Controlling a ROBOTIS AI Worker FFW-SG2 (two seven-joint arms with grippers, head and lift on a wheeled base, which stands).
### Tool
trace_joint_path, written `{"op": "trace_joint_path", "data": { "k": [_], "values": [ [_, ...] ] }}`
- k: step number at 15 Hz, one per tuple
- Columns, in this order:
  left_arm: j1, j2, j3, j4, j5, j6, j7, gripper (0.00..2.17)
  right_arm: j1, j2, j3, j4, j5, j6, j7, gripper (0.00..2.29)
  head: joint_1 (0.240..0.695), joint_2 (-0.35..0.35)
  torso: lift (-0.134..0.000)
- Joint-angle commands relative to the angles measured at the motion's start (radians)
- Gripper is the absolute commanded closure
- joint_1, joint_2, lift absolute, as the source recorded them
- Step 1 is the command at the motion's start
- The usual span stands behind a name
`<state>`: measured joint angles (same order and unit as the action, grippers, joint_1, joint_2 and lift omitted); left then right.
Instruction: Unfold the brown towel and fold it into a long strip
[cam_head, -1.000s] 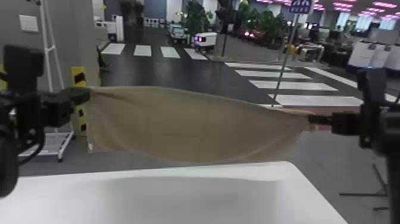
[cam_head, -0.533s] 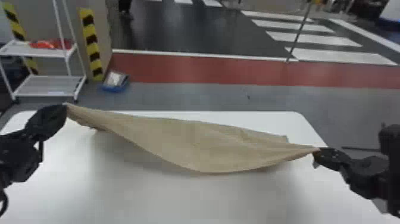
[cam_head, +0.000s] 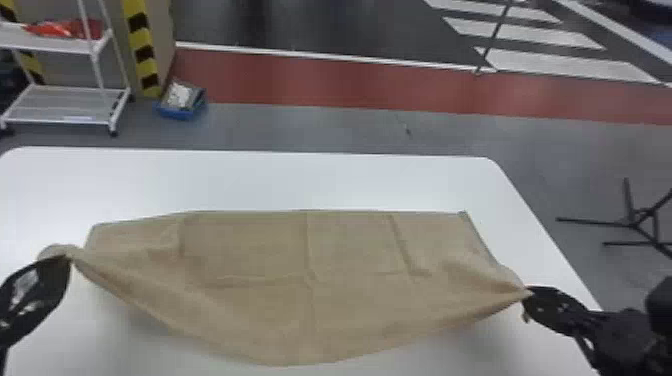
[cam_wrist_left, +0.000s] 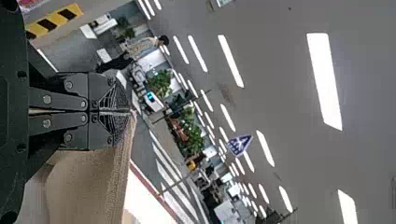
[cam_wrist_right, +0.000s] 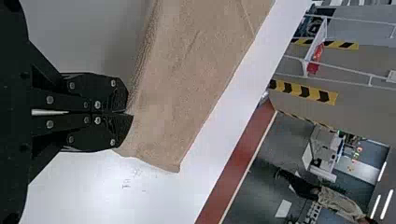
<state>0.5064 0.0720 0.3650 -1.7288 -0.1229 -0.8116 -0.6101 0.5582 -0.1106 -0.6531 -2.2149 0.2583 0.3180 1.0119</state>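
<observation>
The brown towel (cam_head: 300, 280) is spread wide over the white table (cam_head: 350, 180), its far part lying on the top and its near edge sagging between two raised corners. My left gripper (cam_head: 65, 257) pinches the near left corner, and my right gripper (cam_head: 527, 294) the near right one. In the left wrist view the left gripper (cam_wrist_left: 133, 112) is shut on the towel (cam_wrist_left: 88, 182), which hangs from the tips. The right wrist view has the right gripper (cam_wrist_right: 130, 113) shut on the towel (cam_wrist_right: 187, 70), with a free corner lying on the table beyond.
Past the table's far edge, a white shelf cart (cam_head: 65, 105) and a blue box (cam_head: 182, 102) stand on the floor at the left. Black stand legs (cam_head: 635, 222) are on the floor to the right. Bare tabletop runs along behind the towel.
The head view has tilted down. Both arms have lowered the towel from hanging above the table; its far part now rests on the tabletop, spread wider, while both grippers still hold the near corners.
</observation>
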Motion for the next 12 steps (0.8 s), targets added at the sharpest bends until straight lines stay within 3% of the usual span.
{"op": "trace_joint_path", "data": {
  "k": [1, 4, 7, 12],
  "values": [
    [-0.005, 0.017, 0.045, 0.049, -0.015, -0.024, -0.042, 1.7, 0.005, -0.001, -0.025, 0.018, -0.01, -0.027, 0.017, 2.25, 0.695, -0.246, -0.123],
    [-0.035, 0.034, 0.095, 0.1, -0.136, -0.024, -0.128, 1.7, -0.03, -0.012, -0.048, 0.04, 0.021, -0.027, 0.1, 2.25, 0.695, -0.243, -0.123],
    [-0.065, 0.057, 0.114, 0.138, -0.152, -0.024, -0.181, 1.7, -0.104, -0.047, -0.066, 0.097, 0.095, -0.003, 0.168, 2.25, 0.695, -0.241, -0.123],
    [-0.155, 0.057, 0.114, 0.13, -0.215, 0.047, -0.234, 1.7, -0.224, -0.1, -0.002, 0.126, 0.245, 0.129, 0.258, 2.25, 0.695, -0.266, -0.123]
  ]
}}
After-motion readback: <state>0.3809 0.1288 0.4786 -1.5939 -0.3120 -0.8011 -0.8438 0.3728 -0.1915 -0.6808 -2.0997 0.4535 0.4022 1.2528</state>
